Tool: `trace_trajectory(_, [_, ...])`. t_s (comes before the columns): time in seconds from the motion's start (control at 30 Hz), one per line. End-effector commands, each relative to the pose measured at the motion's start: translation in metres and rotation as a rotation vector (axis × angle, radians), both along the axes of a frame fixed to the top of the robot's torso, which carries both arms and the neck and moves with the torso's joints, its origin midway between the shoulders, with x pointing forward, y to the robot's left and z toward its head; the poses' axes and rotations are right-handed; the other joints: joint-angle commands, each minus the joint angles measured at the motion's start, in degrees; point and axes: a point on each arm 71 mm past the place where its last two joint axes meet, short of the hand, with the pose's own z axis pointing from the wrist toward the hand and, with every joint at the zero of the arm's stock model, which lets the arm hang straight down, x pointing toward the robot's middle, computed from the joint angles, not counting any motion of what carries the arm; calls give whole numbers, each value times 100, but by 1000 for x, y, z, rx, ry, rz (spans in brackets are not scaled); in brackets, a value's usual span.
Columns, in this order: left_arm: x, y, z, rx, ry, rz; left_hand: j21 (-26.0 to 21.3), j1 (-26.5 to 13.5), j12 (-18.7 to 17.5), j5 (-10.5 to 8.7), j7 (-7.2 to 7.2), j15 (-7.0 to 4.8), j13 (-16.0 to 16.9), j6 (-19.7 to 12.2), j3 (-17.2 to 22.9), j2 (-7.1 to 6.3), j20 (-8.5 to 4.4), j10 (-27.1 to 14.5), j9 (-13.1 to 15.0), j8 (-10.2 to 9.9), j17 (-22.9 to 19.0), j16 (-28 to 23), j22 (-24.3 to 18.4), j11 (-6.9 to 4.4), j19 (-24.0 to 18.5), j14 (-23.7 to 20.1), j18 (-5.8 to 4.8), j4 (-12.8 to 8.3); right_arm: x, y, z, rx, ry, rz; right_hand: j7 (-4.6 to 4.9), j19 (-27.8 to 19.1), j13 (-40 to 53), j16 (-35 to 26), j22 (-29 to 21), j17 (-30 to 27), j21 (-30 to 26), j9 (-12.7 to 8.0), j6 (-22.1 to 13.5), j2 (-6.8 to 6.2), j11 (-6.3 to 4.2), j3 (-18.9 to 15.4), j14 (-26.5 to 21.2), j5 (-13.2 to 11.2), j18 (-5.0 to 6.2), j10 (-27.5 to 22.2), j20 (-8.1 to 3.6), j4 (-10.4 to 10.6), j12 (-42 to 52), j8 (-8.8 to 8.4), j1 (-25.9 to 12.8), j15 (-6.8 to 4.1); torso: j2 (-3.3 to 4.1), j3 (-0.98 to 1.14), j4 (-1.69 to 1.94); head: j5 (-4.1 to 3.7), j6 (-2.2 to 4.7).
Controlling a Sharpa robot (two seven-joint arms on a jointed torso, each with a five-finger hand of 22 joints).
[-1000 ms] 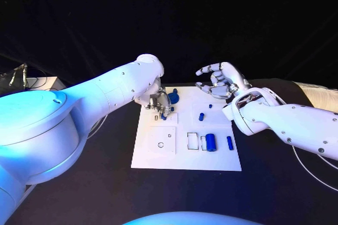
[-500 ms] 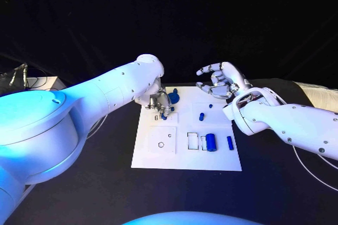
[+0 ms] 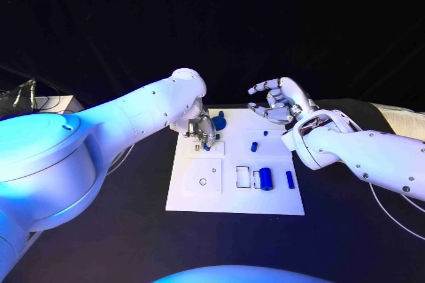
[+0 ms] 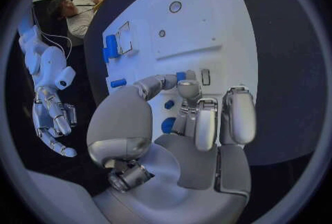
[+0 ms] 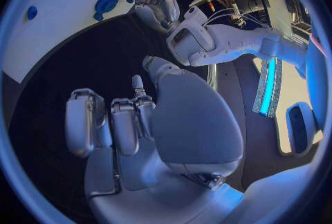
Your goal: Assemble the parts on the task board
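**Left hand down on a blue part at the board's far left; right hand raised and empty**

Head view: the white task board [image 3: 232, 200] lies in the middle of the black table [image 3: 106, 246]. The left hand [image 3: 202, 131] is down at the board's far-left area, fingers closed around a small blue part [image 3: 206, 145]. Just beside it sits a round blue part [image 3: 218, 119]. Nearer the middle stands a short blue peg [image 3: 253, 147], and along the near-right lie a thick blue cylinder [image 3: 265, 178] and a thin blue pin [image 3: 290, 180]. The right hand [image 3: 276, 102] is held up over the board's far-right corner — fingers spread and curled, nothing in them.

Left wrist view: the left hand [image 4: 187, 119] has its fingertips [image 4: 188, 89] gathered on the small blue part [image 4: 180, 76], pressed down at the task board [image 4: 207, 30].

Right wrist view: the right hand [image 5: 138, 124] shows loosely bent fingers, apart and holding nothing — the task board [image 5: 48, 41] with the round blue part [image 5: 105, 2] lies beyond it, well apart.
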Motion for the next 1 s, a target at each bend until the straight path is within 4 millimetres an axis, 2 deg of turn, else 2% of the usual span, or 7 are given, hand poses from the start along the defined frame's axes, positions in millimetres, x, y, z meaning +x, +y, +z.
trace_trajectory(0.03, [-3, 0, -7, 12, 17, -2, -25, -64, 6, -37, -431, -41, 10, 393, 7, -28, -7, 251, 74, 114, 1509, 19, -6, -223, -8, 587, -68, -76, 0, 1, 0, -7, -4, 12, 15, 43, 775, -19, 632, 740, -20, -6, -1, -54, 2, 33, 421, 23, 47, -43, -33, -14, -17, -20, -7, -16, 5, 5, -10, 10, 8])
trace_trajectory(0.27, [-2, 2, -7, 15, 12, 6, -38, -99, 13, -120, -446, -48, 12, 388, -221, -39, -14, 248, 61, 124, 1509, 19, -16, -232, -9, 587, -66, 49, 0, 0, 0, -8, -4, 11, 15, 43, 775, -19, 632, 740, -20, -6, -1, -54, 2, 33, 421, 23, 47, -43, -33, -14, -17, -20, -7, -16, 12, 8, -12, 25, 14])
trace_trajectory(0.43, [-1, 3, -7, 14, 2, 16, -41, -183, 20, -175, -451, -52, 13, 402, -433, -12, -19, 242, 26, 119, 1509, 19, -9, -235, 1, 587, -68, 266, 0, 0, 0, -8, -4, 10, 15, 43, 775, -19, 632, 740, -20, -6, -1, -54, 2, 33, 421, 23, 47, -43, -33, -14, -17, -20, -7, -16, 13, 7, -13, 21, 16])
trace_trajectory(0.5, [-1, 4, -7, 16, -3, 19, -41, -187, 20, -179, -452, -53, 13, 401, -450, -13, -19, 241, 23, 118, 1509, 19, -10, -235, 1, 587, -68, 281, 0, 0, 0, -8, -4, 11, 16, 44, 772, -24, 630, 731, -23, -7, -5, -58, 3, 39, 419, 24, 48, -44, -33, -15, -20, -25, -18, -16, 13, 7, -14, 21, 17])
trace_trajectory(0.73, [1, 5, -7, 18, -17, 31, -51, -307, 20, -280, -455, -55, -4, 422, -814, -80, -23, 220, -36, 102, 1509, 19, -11, -235, 8, 587, -69, 594, 0, -1, 0, -7, -5, 13, 16, 36, 765, -34, 613, 712, -49, -7, -11, -81, 3, 40, 414, 33, 53, -49, -33, -16, -26, -34, -45, -15, 9, 5, -10, 20, 17])
trace_trajectory(0.93, [1, 6, -7, 24, -23, 33, -58, -249, 19, -697, -460, -57, -18, 435, -1065, -105, -26, 203, -98, 80, 1509, 19, -6, -238, 15, 587, -71, 808, 0, -1, 0, -7, -5, 13, 16, 36, 765, -34, 613, 712, -49, -7, -11, -81, 3, 40, 414, 33, 53, -49, -33, -16, -26, -34, -45, -15, 11, 4, -9, 24, 16])
trace_trajectory(1.0, [1, 7, -7, 26, -22, 33, -65, -237, 18, -1037, -457, -54, -26, 445, -1166, -126, -23, 197, -126, 71, 1509, 19, -11, -234, 13, 587, -70, 925, 0, -1, 0, -7, -5, 13, 16, 36, 765, -34, 613, 712, -49, -7, -11, -81, 3, 40, 414, 33, 53, -49, -33, -16, -26, -34, -45, -15, 10, 5, -13, 29, 16])
